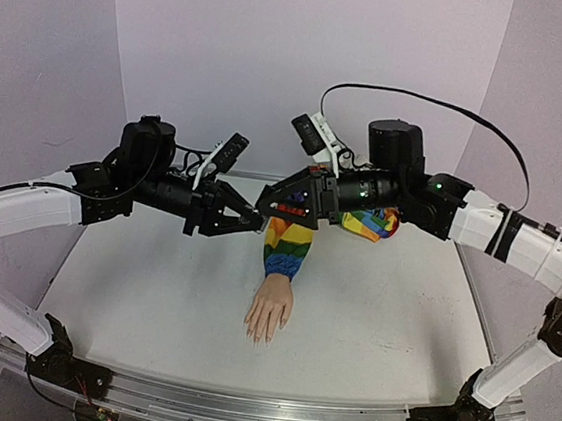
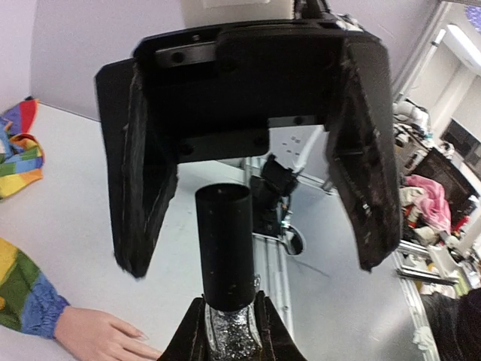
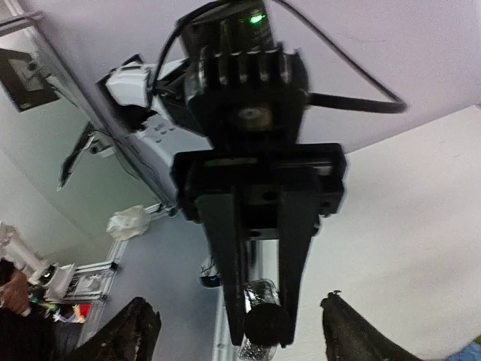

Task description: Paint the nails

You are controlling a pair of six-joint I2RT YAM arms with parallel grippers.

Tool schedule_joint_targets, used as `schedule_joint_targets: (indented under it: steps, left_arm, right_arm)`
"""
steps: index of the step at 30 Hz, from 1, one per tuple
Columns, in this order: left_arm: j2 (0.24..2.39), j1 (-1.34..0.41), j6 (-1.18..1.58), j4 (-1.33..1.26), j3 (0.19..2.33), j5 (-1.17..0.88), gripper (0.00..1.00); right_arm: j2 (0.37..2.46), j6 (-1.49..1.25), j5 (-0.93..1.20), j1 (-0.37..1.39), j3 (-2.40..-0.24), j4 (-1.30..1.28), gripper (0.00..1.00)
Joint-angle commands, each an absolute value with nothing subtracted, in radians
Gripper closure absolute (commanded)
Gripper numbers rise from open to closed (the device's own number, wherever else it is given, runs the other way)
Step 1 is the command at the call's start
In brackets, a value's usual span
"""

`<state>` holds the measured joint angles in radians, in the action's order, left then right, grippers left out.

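- Two robot arms, one left gripper [image 1: 252, 218] and one right gripper [image 1: 267, 207].
- One mannequin hand [image 1: 269, 316] on the surface [image 1: 151, 297], wearing one rainbow-striped sleeve [image 1: 289, 244].
- One bottle [image 2: 227, 325] with glittery contents, topped by one black cap [image 2: 224, 244].
- The nails cannot be counted: too small to make out.

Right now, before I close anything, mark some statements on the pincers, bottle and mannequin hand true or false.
1. The right pincer is shut on the small glittery bottle. True.
2. The left pincer is clamped on the bottle's black cylindrical cap. False: its jaws stand wide open either side of the cap.
3. The pale mannequin hand with the rainbow-striped sleeve lies on the white table, fingers toward the arm bases. True.
4. The bottle stands on the table. False: it is held in the air.
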<state>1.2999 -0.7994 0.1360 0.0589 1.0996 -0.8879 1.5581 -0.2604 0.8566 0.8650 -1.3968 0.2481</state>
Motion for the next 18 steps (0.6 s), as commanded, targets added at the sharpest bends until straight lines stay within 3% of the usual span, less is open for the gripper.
schedule_joint_targets:
  steps: [1, 8, 18]
  left_arm:
    - [1.277, -0.799, 0.086, -0.006, 1.1, -0.581, 1.0]
    - [1.267, -0.828, 0.099, 0.03, 1.099, -0.212, 1.0]
    - [1.296, -0.914, 0.066, 0.029, 1.11, -0.104, 1.0]
  right_arm:
    - [1.477, -0.304, 0.518, 0.851, -1.374, 0.201, 0.17]
    - [1.517, -0.473, 0.335, 0.852, -1.423, 0.171, 0.16]
    - [1.646, -0.606, 0.19, 0.893, -1.559, 0.14, 0.16]
